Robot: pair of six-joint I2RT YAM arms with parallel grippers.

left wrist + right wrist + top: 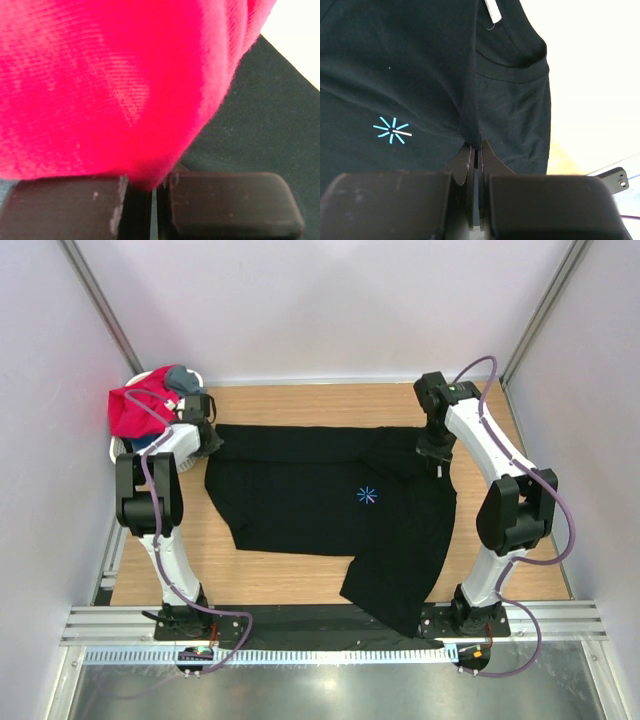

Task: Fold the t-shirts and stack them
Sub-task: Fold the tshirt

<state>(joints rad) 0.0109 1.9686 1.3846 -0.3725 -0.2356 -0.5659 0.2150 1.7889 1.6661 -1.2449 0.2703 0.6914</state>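
**Both grippers closed on cloth; black shirt at an early fold**

Right gripper (476, 149): jaws pressed together on a raised ridge of the black shirt (420, 60), just below its collar and right of the blue star print (392, 131). Judged purpose: a hold for drawing that side over into a fold. This shirt lies across the middle of the table (500, 570), one end overhanging the near edge towards the right.

Left gripper (152, 185), by the far-left corner: jaws all but shut, the black shirt's corner in the gap and apparently nipped, the red shirt only hanging in front of the camera. That red shirt is heaped with other shirts (182, 377) in the basket (116, 450) there. No folded stack is visible yet.
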